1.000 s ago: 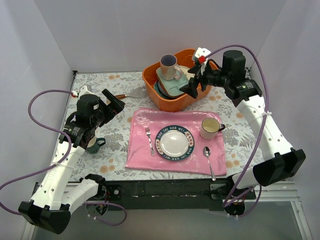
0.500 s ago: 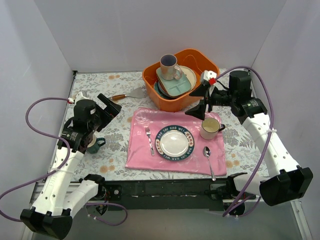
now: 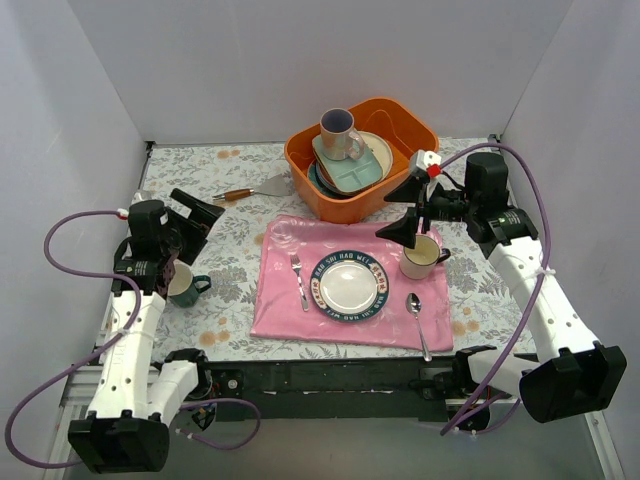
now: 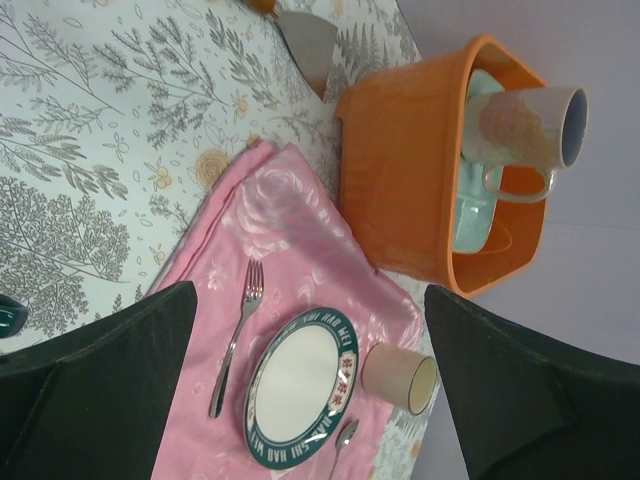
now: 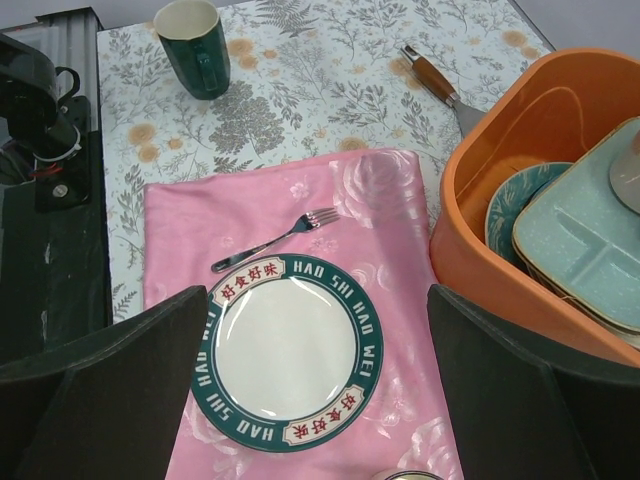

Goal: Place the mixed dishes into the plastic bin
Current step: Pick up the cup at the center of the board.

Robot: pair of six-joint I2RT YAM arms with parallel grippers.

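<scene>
The orange plastic bin (image 3: 345,208) stands at the back centre. It holds a stack: a teal floral plate (image 3: 318,180), a pale mint squarish plate (image 3: 352,168), and the lavender-lined mug (image 3: 340,133) on top. The dark green mug (image 3: 185,285) stands on the table at the left, just below my left gripper (image 3: 198,208), which is open and empty. My right gripper (image 3: 405,208) is open and empty, in front of the bin's right corner. The right wrist view shows the bin (image 5: 500,150), the mint plate (image 5: 590,225) and the green mug (image 5: 195,47).
A pink cloth (image 3: 290,310) carries the lettered-rim plate (image 3: 349,285), a fork (image 3: 298,280) and a spoon (image 3: 418,320). The cream mug (image 3: 420,257) stands under my right gripper. A spatula (image 3: 250,190) lies left of the bin.
My right gripper has drawn back from over the bin to above the cream mug. My left arm has swung left and back, uncovering the dark green mug.
</scene>
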